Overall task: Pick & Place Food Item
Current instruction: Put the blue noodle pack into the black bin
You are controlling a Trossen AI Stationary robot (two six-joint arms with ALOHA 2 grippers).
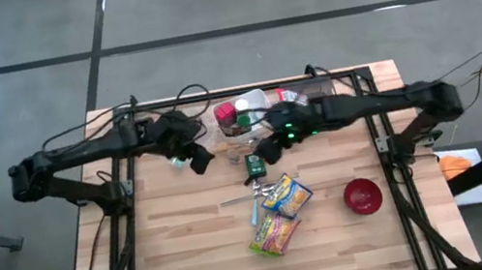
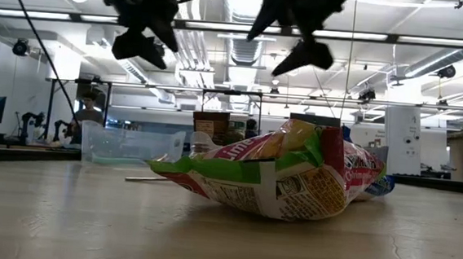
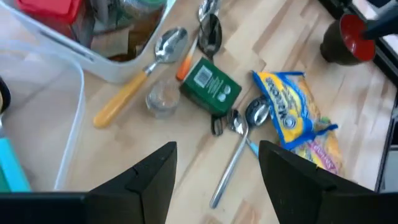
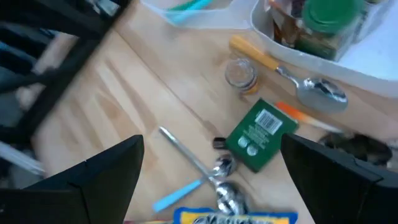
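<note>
Two snack bags lie flat near the table's middle: a blue-and-yellow one [image 1: 288,196] and a green-and-pink one [image 1: 274,234], which fills the low view [image 2: 285,178]. A small green box [image 1: 254,163] lies flat just beyond them, with spoons [image 3: 239,127] and a small clear jar [image 3: 161,99] around it. My left gripper [image 1: 196,158] [image 3: 217,149] hovers open above the table, left of the box. My right gripper [image 1: 268,150] [image 4: 212,142] hovers open over the box, slanting down. Nothing is between either pair of fingers.
A clear container [image 1: 247,114] with a red-lidded and a green-lidded item stands at the far edge; a yellow-handled spoon [image 3: 134,87] lies against it. A red bowl [image 1: 362,195] sits at the right. A clear tub [image 2: 132,145] stands far left. Bare wood lies near and left.
</note>
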